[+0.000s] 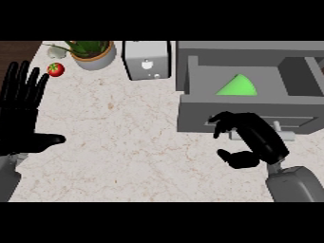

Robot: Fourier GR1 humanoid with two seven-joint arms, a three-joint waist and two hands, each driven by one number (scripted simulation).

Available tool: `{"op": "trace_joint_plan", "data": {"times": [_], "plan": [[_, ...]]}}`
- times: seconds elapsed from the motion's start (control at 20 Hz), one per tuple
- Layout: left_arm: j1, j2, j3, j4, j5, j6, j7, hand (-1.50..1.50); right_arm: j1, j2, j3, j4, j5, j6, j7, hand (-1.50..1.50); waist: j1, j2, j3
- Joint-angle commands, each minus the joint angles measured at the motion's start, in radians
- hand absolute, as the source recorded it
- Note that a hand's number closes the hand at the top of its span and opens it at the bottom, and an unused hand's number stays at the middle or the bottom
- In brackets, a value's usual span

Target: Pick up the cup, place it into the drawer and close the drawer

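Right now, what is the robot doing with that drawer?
The drawer is open, and a green cup already lies inside it. The right hand sits at the drawer's front with curled fingers, holding nothing I can see. It probably shuts the drawer next. The left hand rests open at the left edge.

The drawer (pixel 252 102) is a grey box pulled open out of a grey cabinet at about two o'clock on the pale marbled counter. Its front panel faces six o'clock and carries a pale handle, partly hidden. The open cavity shows a grey floor and walls. The cup (pixel 237 86) lies inside it, toward the twelve o'clock side of the cavity, and shows as a bright green wedge with a rounded top edge; whether it stands upright or lies tipped cannot be told.
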Motion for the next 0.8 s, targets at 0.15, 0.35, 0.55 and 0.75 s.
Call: {"op": "trace_joint_plan", "data": {"times": [0.15, 0.35, 0.55, 0.75], "plan": [[0.093, -0.041, 0.031, -0.039, -0.066, -0.043, -0.022, -1.5, -0.123, 0.028, -0.007, 0.316, 0.116, -0.073, -0.083, -1.5, -0.006, 0.0, 0.0], [0.106, -0.033, 0.108, -0.009, -0.049, -0.112, -0.001, -1.5, -0.265, 0.036, -0.084, 0.51, 0.093, -0.06, -0.147, -1.5, -0.007, 0.0, 0.0], [0.169, -0.042, 0.106, -0.05, -0.069, -0.142, -0.009, -1.5, -0.412, 0.084, -0.127, 0.755, 0.113, -0.137, -0.198, -1.5, 0.008, 0.003, 0.001], [0.139, -0.062, 0.126, 0.035, -0.081, -0.222, -0.037, -1.5, -0.537, 0.076, -0.194, 0.94, 0.087, -0.133, -0.263, -1.5, 0.009, 0.007, 0.001]]}}
